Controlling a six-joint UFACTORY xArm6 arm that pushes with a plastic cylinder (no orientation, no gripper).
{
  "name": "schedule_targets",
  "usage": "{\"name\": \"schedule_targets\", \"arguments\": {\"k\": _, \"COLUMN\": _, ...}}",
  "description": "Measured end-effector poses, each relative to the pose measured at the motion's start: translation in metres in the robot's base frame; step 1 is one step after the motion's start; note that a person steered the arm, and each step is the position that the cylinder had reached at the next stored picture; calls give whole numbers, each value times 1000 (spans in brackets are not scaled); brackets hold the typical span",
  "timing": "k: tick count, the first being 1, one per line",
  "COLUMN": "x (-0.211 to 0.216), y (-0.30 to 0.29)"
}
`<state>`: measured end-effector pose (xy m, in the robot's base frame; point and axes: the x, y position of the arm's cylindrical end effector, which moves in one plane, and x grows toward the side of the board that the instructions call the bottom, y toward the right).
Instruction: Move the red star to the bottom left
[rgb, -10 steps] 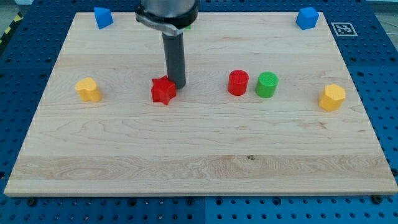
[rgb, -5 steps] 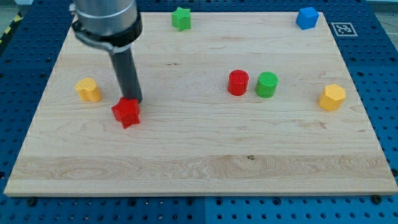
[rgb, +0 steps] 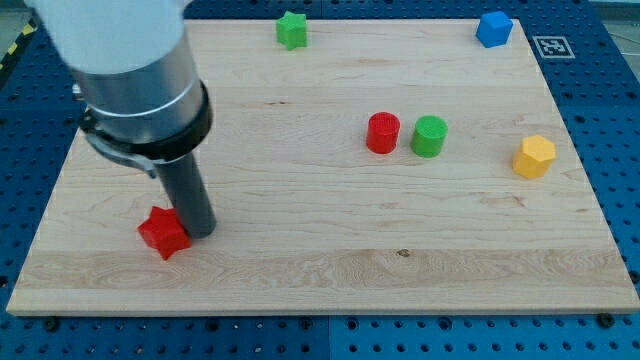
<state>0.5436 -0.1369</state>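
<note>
Red star (rgb: 164, 232), matte and knobbly, on pale grained wooden board (rgb: 330, 270), toward the board's bottom-left corner. Smooth dark rod's tip (rgb: 201, 232) touching the star's right side. No fingers: plain rod. Red cylinder (rgb: 382, 132) well right of star.

- I work in what looks like a robotics lab or test bench, not a home or shop.
- Under me lies a plain wooden board (rgb: 330, 270), set on a blue metal base (rgb: 615, 120) drilled with a regular grid of holes, like an optical breadboard.
- A black-and-white fiducial marker (rgb: 551, 46) sits by the board's top right corner in the view.
- Yellow-and-black hazard striping (rgb: 18, 42) shows at the view's top left edge.
</note>
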Motion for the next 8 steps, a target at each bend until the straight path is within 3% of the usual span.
{"name": "schedule_targets", "arguments": {"k": 4, "x": -22, "y": -35}}
{"name": "schedule_targets", "arguments": {"k": 6, "x": -22, "y": -82}}
{"name": "schedule_targets", "arguments": {"k": 8, "x": 12, "y": -78}}
